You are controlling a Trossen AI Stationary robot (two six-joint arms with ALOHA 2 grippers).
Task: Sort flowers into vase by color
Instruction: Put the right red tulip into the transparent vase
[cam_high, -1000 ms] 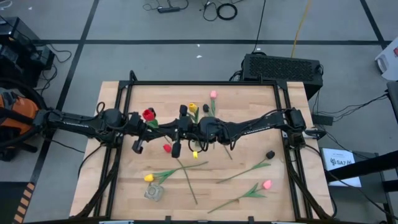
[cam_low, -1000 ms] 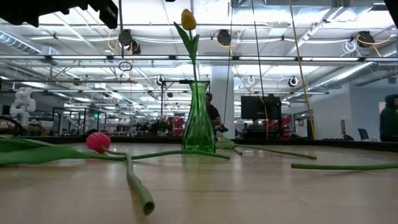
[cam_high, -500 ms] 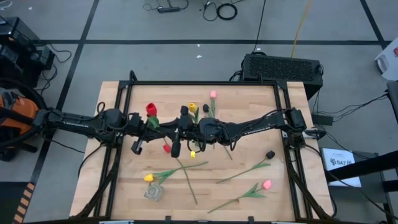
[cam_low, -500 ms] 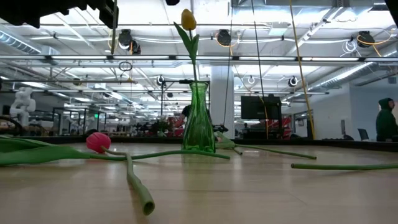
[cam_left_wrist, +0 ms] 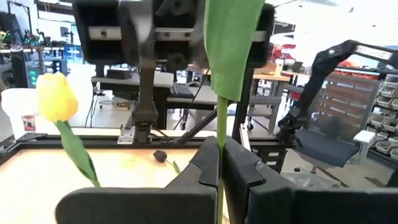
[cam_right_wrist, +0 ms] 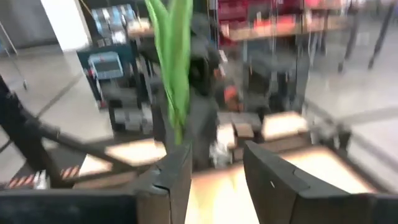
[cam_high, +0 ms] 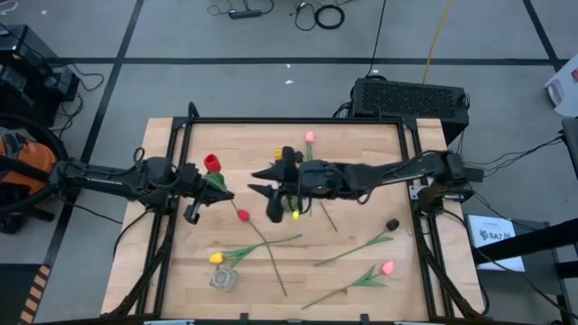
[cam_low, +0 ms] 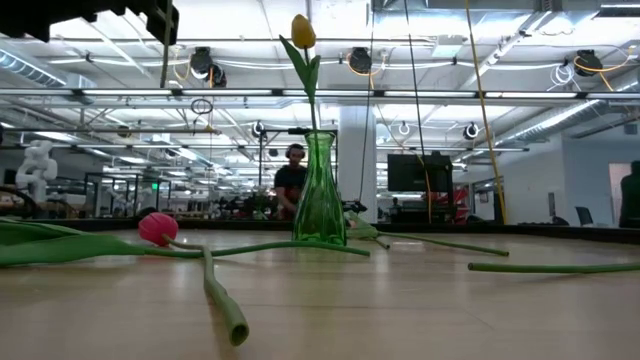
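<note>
Your wooden counter [cam_high: 181, 262] fills mid-frame: left claw [cam_high: 217, 188] is clamped on the red tulip's stem [cam_left_wrist: 219, 134]; right claw [cam_high: 267, 185], centre, stands apart, empty.

The table [cam_high: 361, 271] is seen straight from above in the high view, with both arms and some floor around it. In the low view the tabletop is looked across at surface level, into the room behind. The green vase [cam_low: 319, 198] stands mid-table. The yellow tulip [cam_left_wrist: 56, 98] is shared by the low and left wrist views. Each wrist camera faces forward, very close behind its own fingers.
</note>
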